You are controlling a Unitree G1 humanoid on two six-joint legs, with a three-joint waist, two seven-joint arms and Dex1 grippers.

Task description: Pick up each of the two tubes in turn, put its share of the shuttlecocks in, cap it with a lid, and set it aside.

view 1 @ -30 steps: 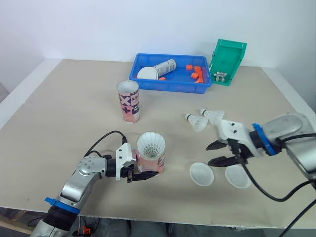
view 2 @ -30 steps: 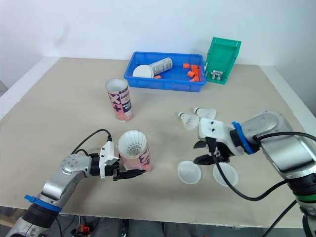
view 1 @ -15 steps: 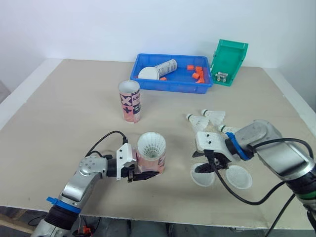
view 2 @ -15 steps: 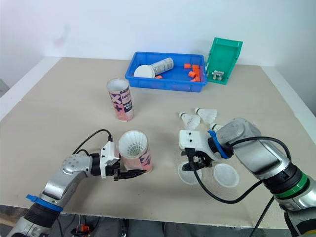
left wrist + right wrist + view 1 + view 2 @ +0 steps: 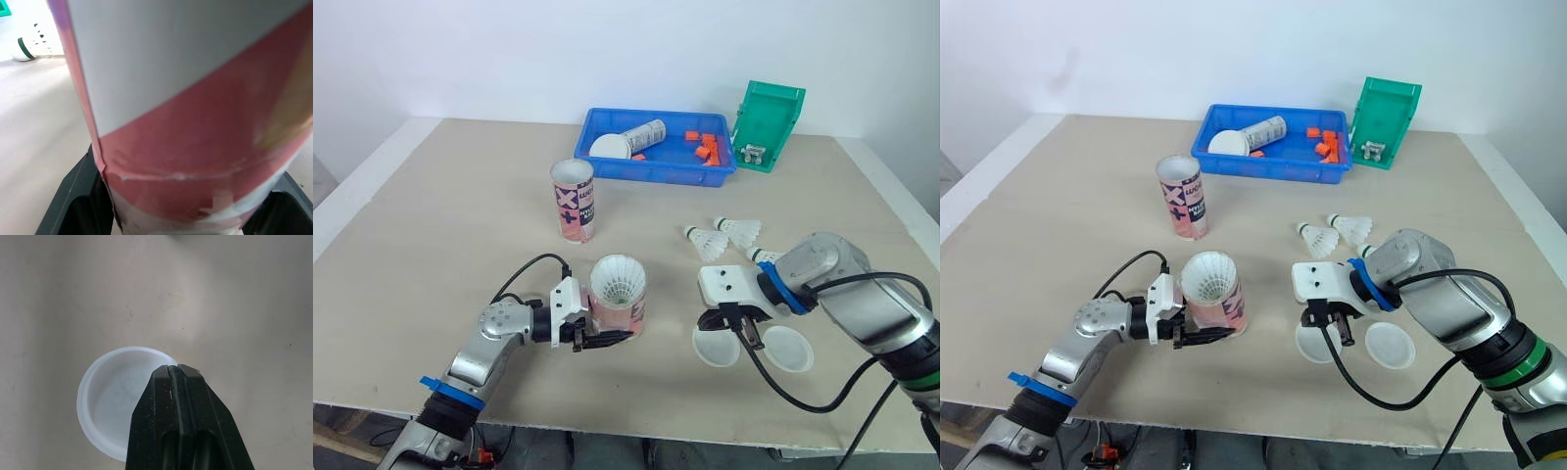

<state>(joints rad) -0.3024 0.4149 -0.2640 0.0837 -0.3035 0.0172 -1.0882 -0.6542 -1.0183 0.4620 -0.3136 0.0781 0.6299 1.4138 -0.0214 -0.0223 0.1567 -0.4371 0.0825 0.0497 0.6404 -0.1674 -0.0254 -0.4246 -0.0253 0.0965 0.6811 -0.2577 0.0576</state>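
**Head views.** On the table (image 5: 440, 225) the left gripper (image 5: 603, 336) pinches the base of an upright pink-and-white tube (image 5: 619, 311). A shuttlecock (image 5: 615, 278) sits in the tube's open mouth, skirt up.

Taking that tube as the clock's centre:
- A second tube (image 5: 574, 201) stands open and apart at 11 o'clock.
- Farther off, at about 12 to 1 o'clock, is a blue tray (image 5: 651, 173). It holds a spare tube (image 5: 642, 134) lying on its side, a spare lid (image 5: 607, 146) and orange bits (image 5: 705, 147).
- A green bin (image 5: 769, 117) stands tilted just beside the tray, on the 3 o'clock side of it.
- Two loose shuttlecocks (image 5: 708, 242) (image 5: 741, 229) lie side by side at 2 o'clock.
- At 3 o'clock a white lid (image 5: 709, 351) lies rim up, with a second lid (image 5: 787, 348) just beyond it on the same line.

The right gripper (image 5: 732, 325) points down over the near lid, at the edge that faces the second lid.

**Left wrist view.** The tube stands close before the camera. One black finger (image 5: 73, 205) is against one side of it and the other (image 5: 274, 210) against the opposite side, so the grip is closed on it. One loose shuttlecock lies on the table beyond.

**Right wrist view.** The two fingers are pressed flat together with no gap between them. Their joined tips touch the lid's rim. The lid lies on the table, hollow side up. I cannot tell whether the rim is caught between the tips.
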